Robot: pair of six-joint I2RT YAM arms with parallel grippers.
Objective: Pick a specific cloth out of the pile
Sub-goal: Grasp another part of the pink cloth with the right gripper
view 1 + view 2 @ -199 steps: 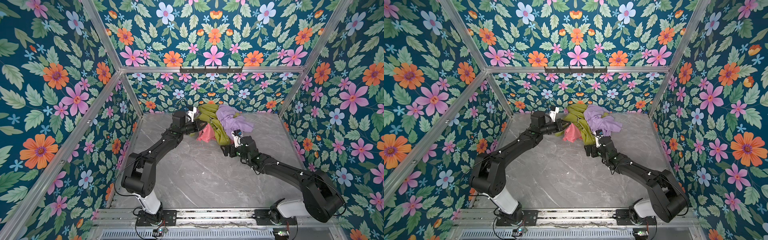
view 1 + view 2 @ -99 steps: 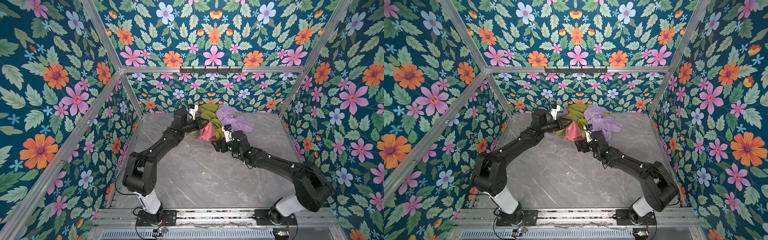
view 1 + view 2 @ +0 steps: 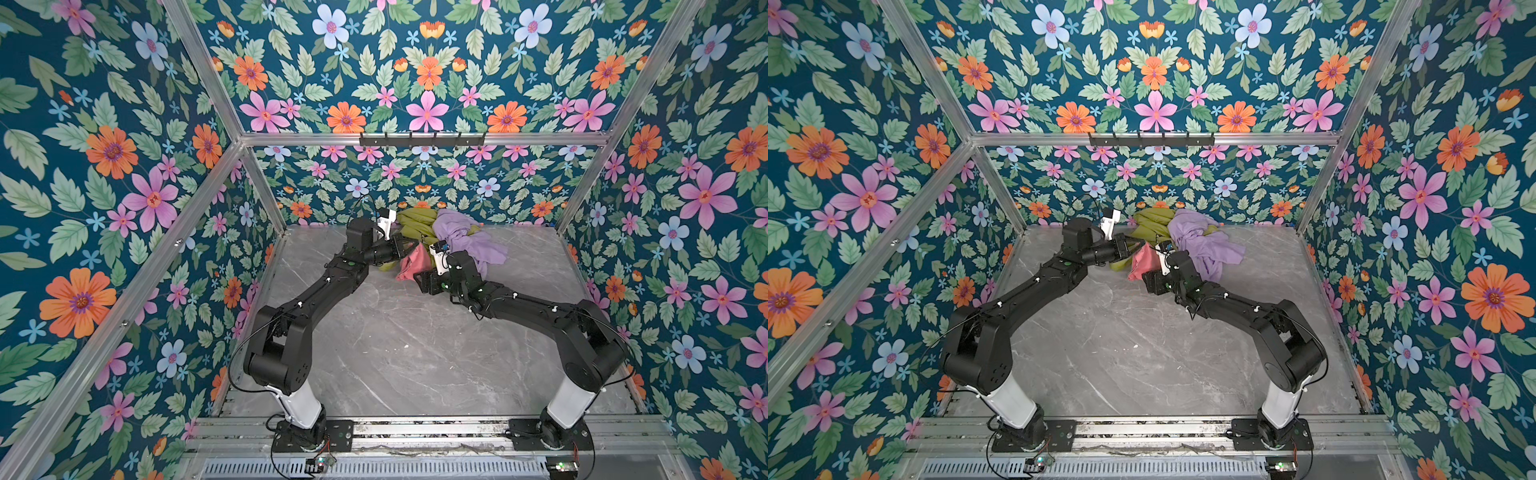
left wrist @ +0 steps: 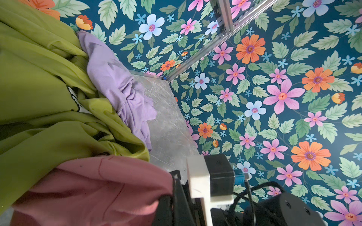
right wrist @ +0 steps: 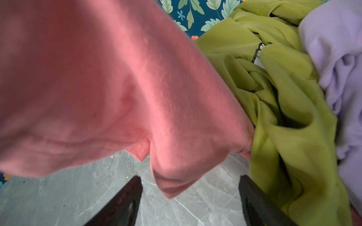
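At the back wall of the grey marbled table point(image 3: 399, 353), note the pile point(image 3: 440, 232): an olive-green cloth point(image 3: 411, 222), a lilac-purple cloth point(image 3: 469, 241) draped over it, and the salmon-pink cloth point(image 3: 409, 266) hanging at its near edge, lifted partly off the surface. The left gripper point(image 3: 401, 248) reaches into this edge; its dark fingers show at the lower frame of its own wrist view, against the bunched pink fabric, and its jaws are pressed together, most likely on the upper fold of the pink cloth, though the contact itself is hidden.

Compare the earlier top views: a second ago the right gripper point(image 5: 188, 199) sat nearer the lilac side of the heap; it has since swung across to the hanging pink corner, and its jaws have begun to narrow from full spread. In the right wrist view the two dark fingers point(image 5: 125, 201) still stand apart, with the pink corner dangling just ahead of the gap, not yet between them.

You may read this as a second grasp being prepared, so that the pink cloth can be drawn clear of the green folds.
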